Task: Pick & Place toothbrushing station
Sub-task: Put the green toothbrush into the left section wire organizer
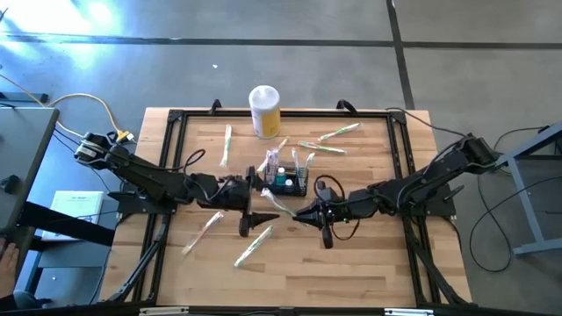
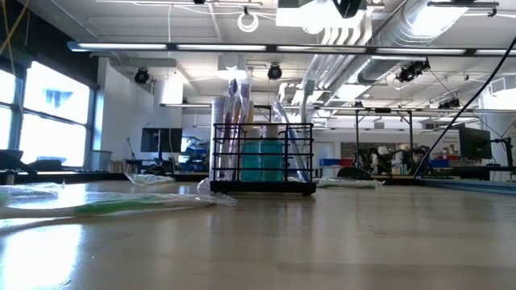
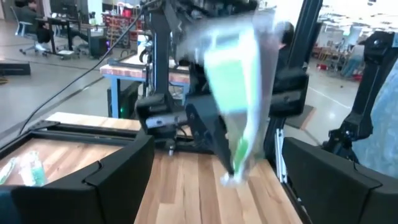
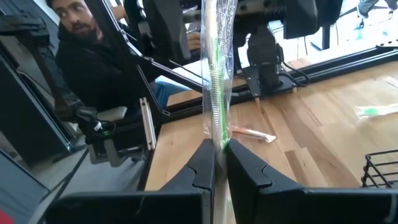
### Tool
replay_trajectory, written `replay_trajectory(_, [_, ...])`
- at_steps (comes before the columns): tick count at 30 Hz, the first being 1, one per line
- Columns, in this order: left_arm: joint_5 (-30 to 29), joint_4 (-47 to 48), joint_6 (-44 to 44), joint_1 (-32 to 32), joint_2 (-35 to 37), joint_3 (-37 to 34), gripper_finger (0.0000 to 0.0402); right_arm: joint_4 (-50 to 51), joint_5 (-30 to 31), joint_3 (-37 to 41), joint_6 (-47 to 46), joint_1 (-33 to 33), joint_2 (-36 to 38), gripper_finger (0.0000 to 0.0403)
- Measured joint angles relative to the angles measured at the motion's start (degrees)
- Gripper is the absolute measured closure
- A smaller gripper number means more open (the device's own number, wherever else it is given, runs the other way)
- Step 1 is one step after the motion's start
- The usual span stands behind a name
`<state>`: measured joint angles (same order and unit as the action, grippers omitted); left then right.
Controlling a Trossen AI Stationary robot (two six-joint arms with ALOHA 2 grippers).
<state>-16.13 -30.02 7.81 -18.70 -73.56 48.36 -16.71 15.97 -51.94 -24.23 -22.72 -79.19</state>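
The wooden table point(image 1: 369, 272) carries everything, and the black wire-mesh basket point(image 1: 287, 182) near its middle serves as landmark. In the low view the basket point(image 2: 262, 157) stands upright on the wood, with a teal item and several clear-wrapped toothbrushes standing inside.

Two arms reach toward it. The left gripper point(image 1: 256, 213) lies just in front of the basket on its left, fingers point(image 3: 118, 180) spread as wide as they go and holding nothing. The right gripper point(image 1: 303, 213) lies just in front of the basket on its right, fingers point(image 4: 202, 165) pinched nearly together on one wrapped toothbrush point(image 4: 216, 74), which sticks out toward the left gripper.

One yellow-and-white canister point(image 1: 264, 110) stands behind the basket, near the far edge.

Loose wrapped toothbrushes on the wood: I count four behind the basket point(image 1: 338, 132) and two in front of it point(image 1: 253, 247); the count inside the basket cannot be told.

A person in dark clothing point(image 4: 93, 68) sits beyond the table.
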Motion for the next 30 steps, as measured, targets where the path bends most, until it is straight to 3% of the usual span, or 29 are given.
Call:
replay_trajectory(23, [-3.72,-4.65,3.15,0.00,-0.31,0.00,0.0055,-0.17,-1.58,0.02,0.20,2.89,0.10,0.0390])
replay_trajectory(30, [-7.25,-4.57,3.19,-0.02,-0.31,0.00,0.0055,0.04,-1.88,0.02,0.04,2.97,0.10,0.0390])
